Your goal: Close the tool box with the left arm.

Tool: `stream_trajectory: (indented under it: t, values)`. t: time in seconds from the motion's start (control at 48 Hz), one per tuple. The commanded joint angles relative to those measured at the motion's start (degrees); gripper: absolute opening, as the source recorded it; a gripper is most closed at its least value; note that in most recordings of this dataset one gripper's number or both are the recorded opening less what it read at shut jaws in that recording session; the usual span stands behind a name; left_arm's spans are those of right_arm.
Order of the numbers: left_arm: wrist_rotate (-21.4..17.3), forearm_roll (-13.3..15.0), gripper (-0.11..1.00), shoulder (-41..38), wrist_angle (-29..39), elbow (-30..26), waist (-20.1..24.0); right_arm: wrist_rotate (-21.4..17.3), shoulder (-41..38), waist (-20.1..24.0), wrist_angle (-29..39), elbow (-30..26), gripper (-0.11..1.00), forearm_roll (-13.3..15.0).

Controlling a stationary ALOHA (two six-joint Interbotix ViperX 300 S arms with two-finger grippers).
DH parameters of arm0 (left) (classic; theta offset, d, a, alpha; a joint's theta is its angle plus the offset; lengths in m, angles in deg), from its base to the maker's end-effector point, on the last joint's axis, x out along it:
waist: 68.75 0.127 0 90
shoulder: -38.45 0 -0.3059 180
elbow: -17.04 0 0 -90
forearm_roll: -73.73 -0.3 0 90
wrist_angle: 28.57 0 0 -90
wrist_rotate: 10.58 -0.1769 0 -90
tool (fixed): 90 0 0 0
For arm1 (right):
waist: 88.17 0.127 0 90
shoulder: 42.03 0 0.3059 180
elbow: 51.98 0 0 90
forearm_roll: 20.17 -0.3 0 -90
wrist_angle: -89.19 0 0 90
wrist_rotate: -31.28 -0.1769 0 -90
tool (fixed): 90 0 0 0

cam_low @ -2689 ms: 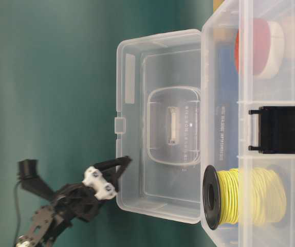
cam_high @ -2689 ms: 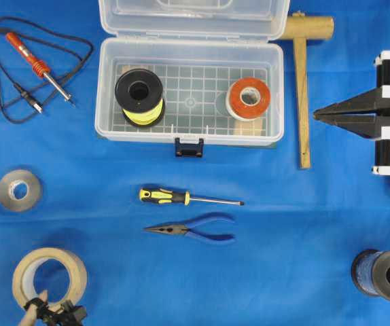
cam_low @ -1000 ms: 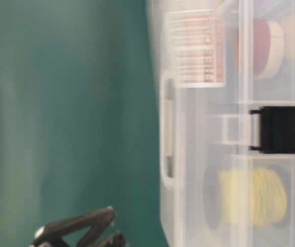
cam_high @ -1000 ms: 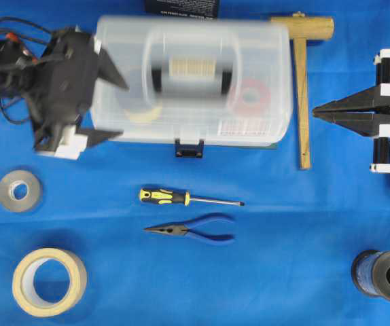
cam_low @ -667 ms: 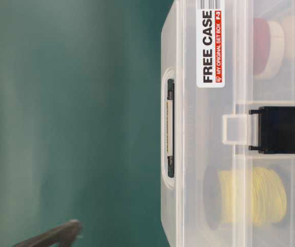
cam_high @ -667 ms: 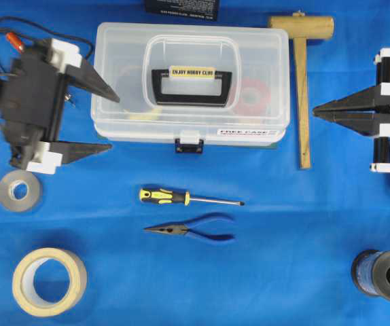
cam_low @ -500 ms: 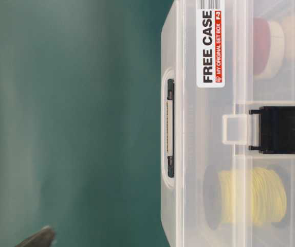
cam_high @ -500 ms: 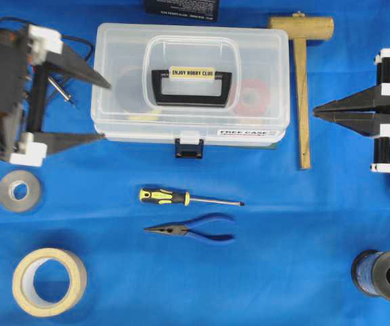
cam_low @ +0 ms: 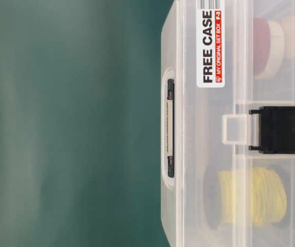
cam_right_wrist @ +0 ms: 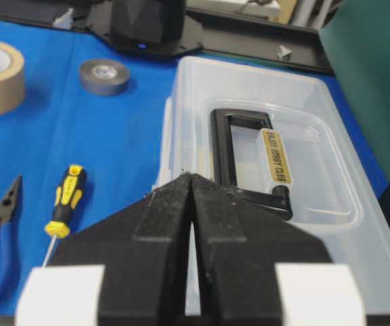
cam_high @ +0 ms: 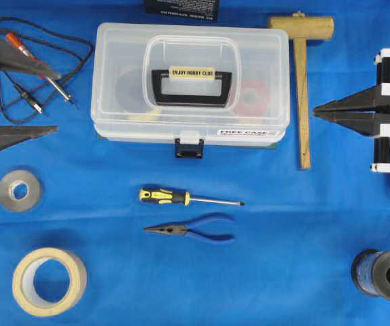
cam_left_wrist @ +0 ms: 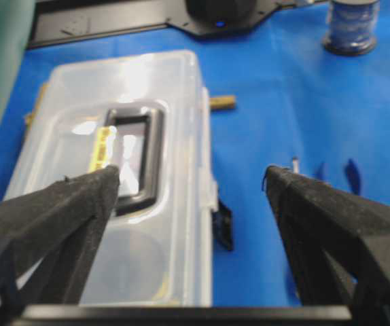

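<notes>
The tool box (cam_high: 263, 54) is a clear case at the back middle, with its lid down flat. The black handle with a yellow label (cam_high: 191, 85) lies on the lid. The dark latch (cam_high: 189, 147) sits at the front, below the lid's clear tab. My left gripper (cam_high: 57, 102) is open and empty at the left edge, well clear of the box. In the left wrist view (cam_left_wrist: 191, 173) its fingers frame the box (cam_left_wrist: 168, 224). My right gripper (cam_high: 315, 112) is shut and empty, right of the box. The table-level view shows the closed box (cam_low: 214, 154) and no gripper.
A soldering iron (cam_high: 39, 64) with its cord lies under the left gripper. Grey tape (cam_high: 18, 190) and masking tape (cam_high: 49, 282) lie front left. A screwdriver (cam_high: 181, 197) and pliers (cam_high: 195, 229) lie in front of the box. A wooden mallet (cam_high: 302, 81) lies to its right, a wire spool (cam_high: 384, 275) front right.
The lid has swung down from open to closed. My left gripper has drawn back from the box's left side to the table's left edge, still open. The right arm has not moved.
</notes>
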Motion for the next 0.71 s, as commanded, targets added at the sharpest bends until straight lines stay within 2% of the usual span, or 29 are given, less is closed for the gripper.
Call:
stream_trajectory:
  t: [0.0, 0.146, 0.333, 0.417, 0.688]
  values:
    - [0.2, 1.0, 0.91, 1.5, -1.9, 1.8, 0.2, 0.0, -0.2, -0.1, -0.4, -0.8, 0.00, 0.0]
    - [0.8, 1.8, 0.91, 5.4, -5.4, 7.9, -0.1, 0.0, -0.4, -0.1, -0.5, -0.7, 0.00, 0.0]
    - [7.4, 1.8, 0.91, 10.2, -11.2, 16.5, -0.3, 0.0, -0.6, -0.1, -0.5, -0.5, 0.00, 0.0]
    - [9.1, 1.8, 0.91, 12.0, -12.9, 19.7, -0.4, 0.0, -0.9, -0.1, -0.5, -0.5, 0.00, 0.1]
    - [8.1, 1.6, 0.91, 14.3, -17.0, 25.6, -0.4, 0.0, -1.5, -0.1, -0.4, -0.4, 0.00, 0.0]
